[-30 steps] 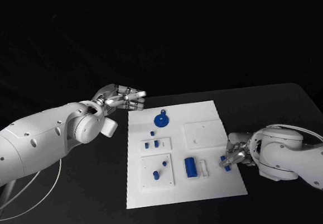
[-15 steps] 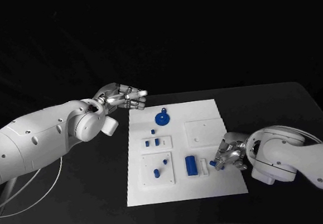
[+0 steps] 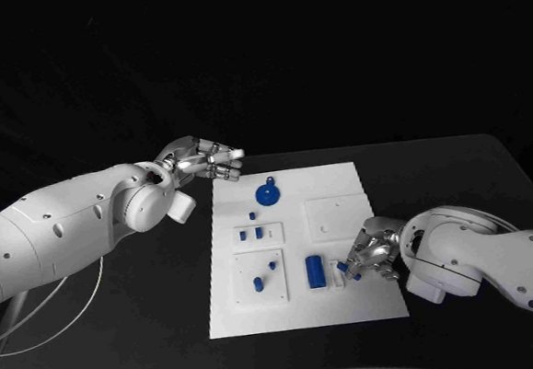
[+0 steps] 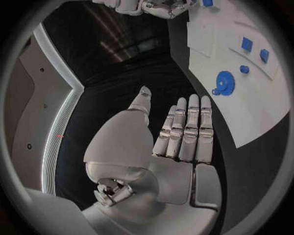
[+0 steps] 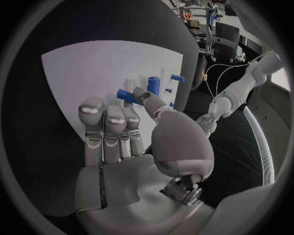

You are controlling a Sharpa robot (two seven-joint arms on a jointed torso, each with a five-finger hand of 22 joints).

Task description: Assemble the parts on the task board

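Head view: left hand (image 3: 205,163) hovers off the board's (image 3: 365,310) far left corner, holding nothing; right hand (image 3: 370,256) over the near right part, grasp unclear. Left wrist view: fingers (image 4: 186,129) straight, released, gear (image 4: 223,81) on board. Right wrist view: thumb touches a blue peg (image 5: 125,94).

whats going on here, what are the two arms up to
A two-armed robot is working on a white task board on a black table. The right hand is low over the board's near right part and appears to pinch a small blue part between thumb and finger, next to the blue block. The left hand hovers off the board's far left corner, holding nothing. A blue gear and other small blue pieces lie on the board.
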